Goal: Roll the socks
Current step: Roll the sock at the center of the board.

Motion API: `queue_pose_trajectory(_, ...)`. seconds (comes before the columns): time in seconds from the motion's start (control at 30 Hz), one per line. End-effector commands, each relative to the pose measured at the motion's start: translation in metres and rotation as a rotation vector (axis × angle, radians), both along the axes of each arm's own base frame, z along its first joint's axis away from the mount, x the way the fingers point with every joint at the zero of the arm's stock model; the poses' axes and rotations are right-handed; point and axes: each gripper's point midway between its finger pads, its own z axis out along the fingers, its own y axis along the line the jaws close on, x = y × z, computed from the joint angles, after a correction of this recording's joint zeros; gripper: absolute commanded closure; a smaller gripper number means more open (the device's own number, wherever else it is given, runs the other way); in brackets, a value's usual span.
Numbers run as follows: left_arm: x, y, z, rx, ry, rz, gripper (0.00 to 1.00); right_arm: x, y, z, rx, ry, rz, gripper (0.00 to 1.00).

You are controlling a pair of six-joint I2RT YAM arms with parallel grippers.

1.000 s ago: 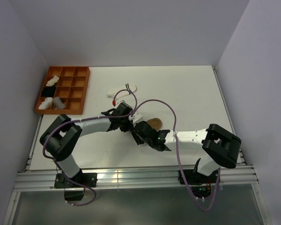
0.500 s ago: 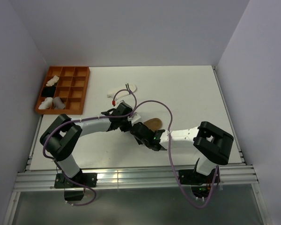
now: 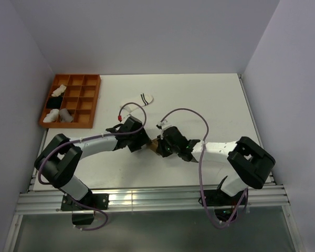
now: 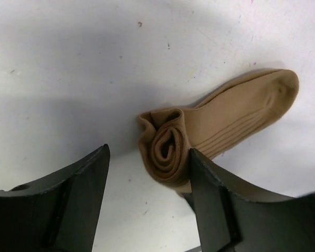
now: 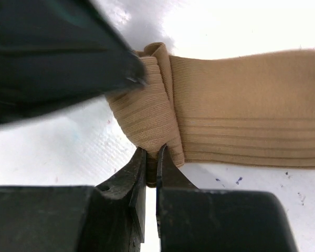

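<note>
One tan sock [image 4: 236, 110] is lying across the pale-walled white desk [image 3: 215, 100], roll leftward; left claw [image 4: 148, 157] gaping, right claw [image 5: 151, 155] pinching it.

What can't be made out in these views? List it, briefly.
- Top view: tan sock is almost wholly hidden under left gripper and right gripper.
- Top view: bundles in orange tray are too small to tell apart.
- Right wrist view: sock's far end is cut off by the right edge; a dark blur covers the upper left.

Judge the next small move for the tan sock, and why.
Probably turn the roll further toward the toe: the right gripper pinches the rolled end of the tan sock, the left gripper stands open around it, and the rest lies flat.
</note>
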Motion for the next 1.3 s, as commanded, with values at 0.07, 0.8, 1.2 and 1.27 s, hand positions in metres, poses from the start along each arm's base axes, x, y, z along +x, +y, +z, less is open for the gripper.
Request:
queue_pose_trajectory(0.07, 0.004, 0.013, 0.023, -0.058, -0.05, 0.096, 0.26, -0.014, -0.019, -0.011, 0.17, 0.21, 0.0, 1.0)
queue_pose_trajectory(0.8, 0.009, -0.041, 0.039, -0.173, -0.157, -0.087, 0.3, -0.01, -0.04, -0.036, 0.649, 0.694, -0.121, 1.0)
queue_pose_trajectory(1.2, 0.017, -0.048, 0.017, -0.137, -0.141, -0.107, 0.32, -0.011, -0.046, -0.054, 0.644, 0.787, -0.167, 1.0)
queue_pose_trajectory(1.27, 0.018, -0.053, 0.019, -0.158, -0.153, -0.123, 0.32, -0.011, -0.047, -0.055, 0.648, 0.802, -0.172, 1.0)
